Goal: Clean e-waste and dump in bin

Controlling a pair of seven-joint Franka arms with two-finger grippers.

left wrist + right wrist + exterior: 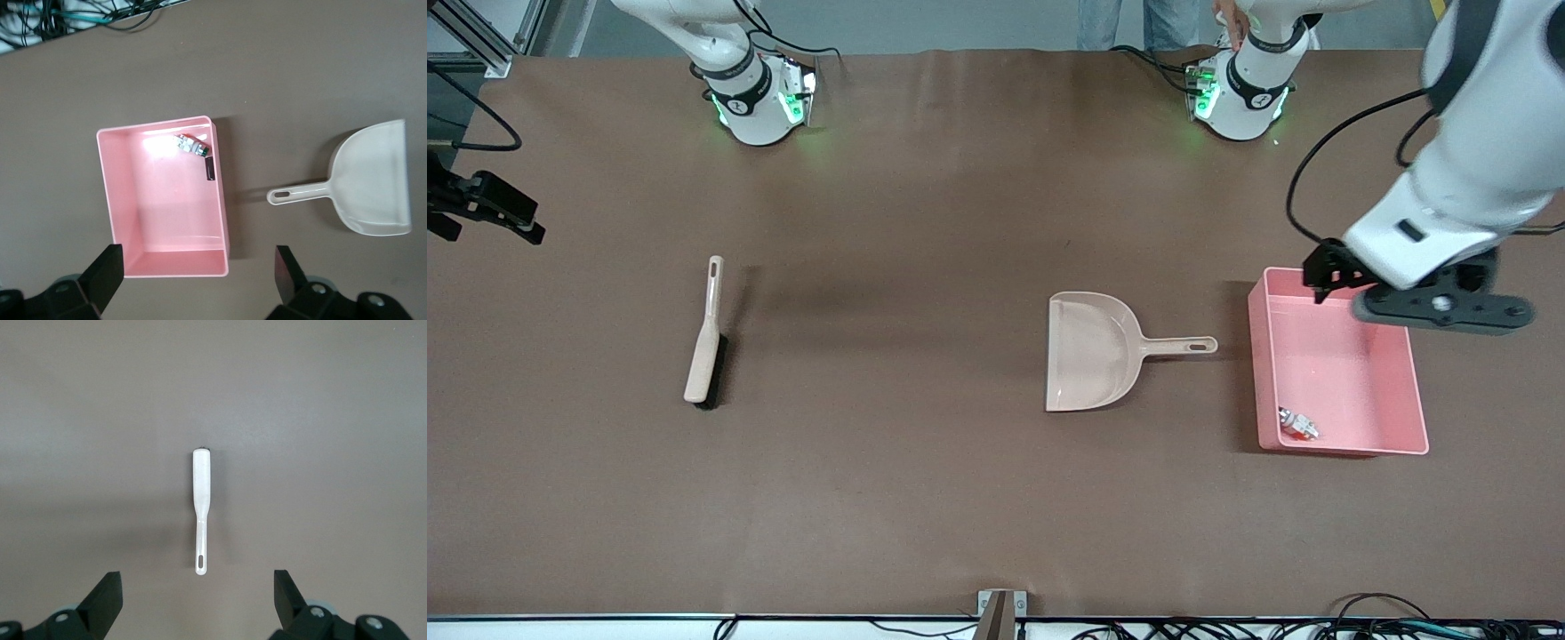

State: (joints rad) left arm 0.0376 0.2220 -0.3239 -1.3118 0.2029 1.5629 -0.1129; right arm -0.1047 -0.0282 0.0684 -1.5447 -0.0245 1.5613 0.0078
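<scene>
- E-waste (192, 146) already lies in the bin (1396, 356); task looks finished.
- Left gripper (199, 270), wide open and empty, hangs over the bin's twelve-o'clock rim; lift clear.
- Right gripper (198, 599), open and empty, hovers over the brush (201, 510).

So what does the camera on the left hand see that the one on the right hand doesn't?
Only the left wrist view shows the pink bin, with the e-waste lying in one corner of it, and the beige dustpan beside it on the table. Only the right wrist view shows the brush, lying alone. Both share the same brown table and, at the picture's edge, that arm's own open, empty hand: the left hand over the bin's rim, the right hand over the brush.
</scene>
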